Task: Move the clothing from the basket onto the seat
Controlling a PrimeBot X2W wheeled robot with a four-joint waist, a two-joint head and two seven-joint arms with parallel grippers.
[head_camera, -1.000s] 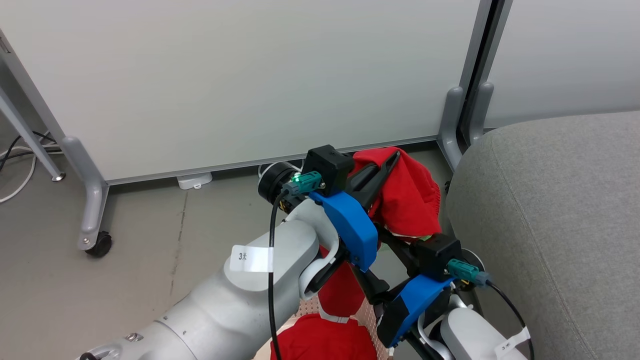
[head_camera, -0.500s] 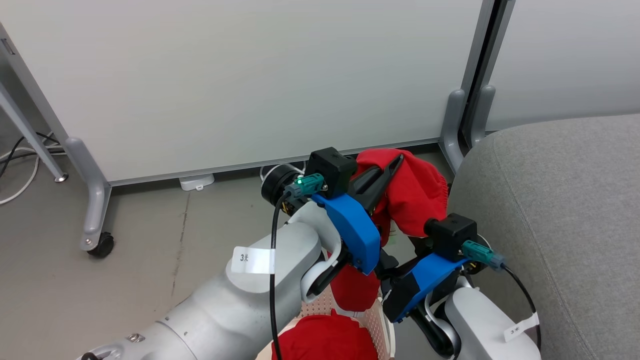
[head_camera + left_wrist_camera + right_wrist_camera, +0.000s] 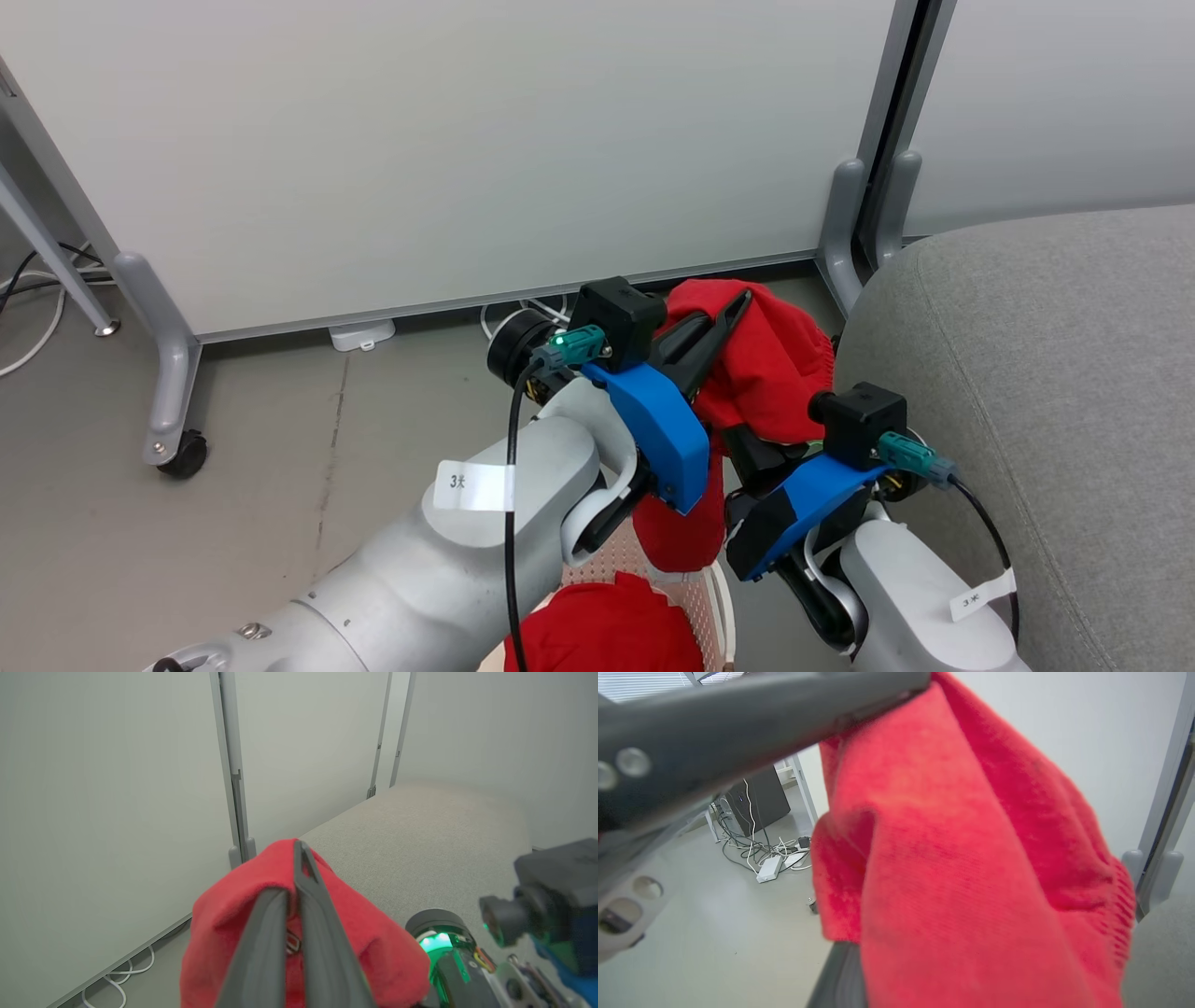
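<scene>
— Two red garments, wasn't it? Where were they?

— One red garment lay nearest, bunched in the basket against its perforated wall, at the bottom edge of the head view. The other red garment hung in the air above the basket, just beside the rounded corner of the seat and not on it.

— What had hold of it?

— The left jaws were pressed together on its top fold. The left wrist view showed the two dark fingers closed, with cloth bunched on either side.

— And the right jaws?

— Shut as well, tucked under the hanging cloth lower down. In the right wrist view red knit was draped close across the lens, with one grey finger at the bottom edge. Whether they pinched any cloth, I couldn't tell.

— Beyond that?

— Grey floor, then pale partition panels on castored legs. A tangle of cables lay on the floor near them.
</scene>
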